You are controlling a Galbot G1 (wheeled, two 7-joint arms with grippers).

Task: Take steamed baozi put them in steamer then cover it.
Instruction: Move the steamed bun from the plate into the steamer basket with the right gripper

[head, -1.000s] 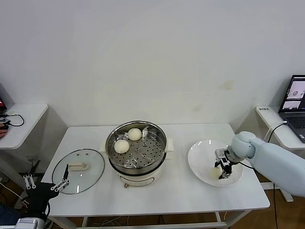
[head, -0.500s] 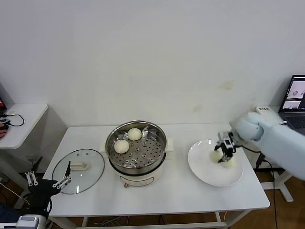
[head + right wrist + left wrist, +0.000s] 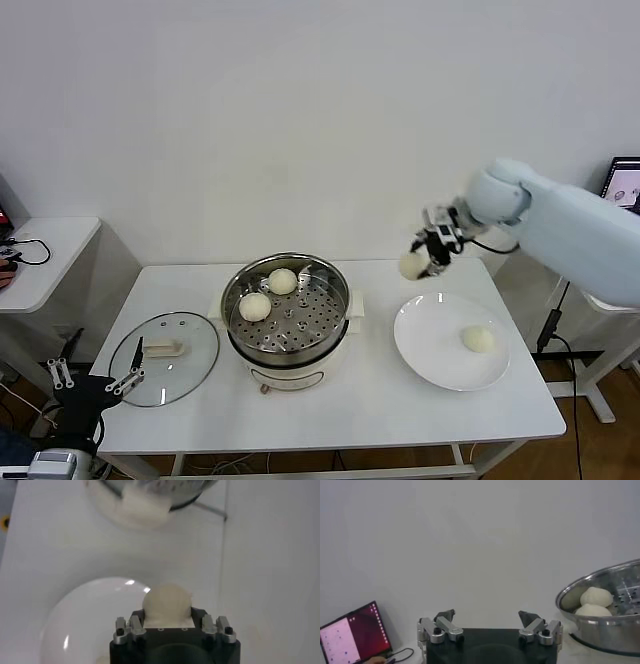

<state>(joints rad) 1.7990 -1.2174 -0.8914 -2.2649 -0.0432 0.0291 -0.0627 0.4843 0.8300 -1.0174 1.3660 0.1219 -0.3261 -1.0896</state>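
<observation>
Step in hand: carrying third bun. Right gripper, jaws clamped on a round cream-white dough baozi, aloft between flat white plate and shiny perforated steel steamer. Next: traverse over tray, lower, release. Left gripper, jaws wide, empty, parked beside clear glass cover.

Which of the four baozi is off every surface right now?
The baozi clamped in the right gripper, in the air between steamer and plate. Two others sit in the steamer, one on the plate.
</observation>
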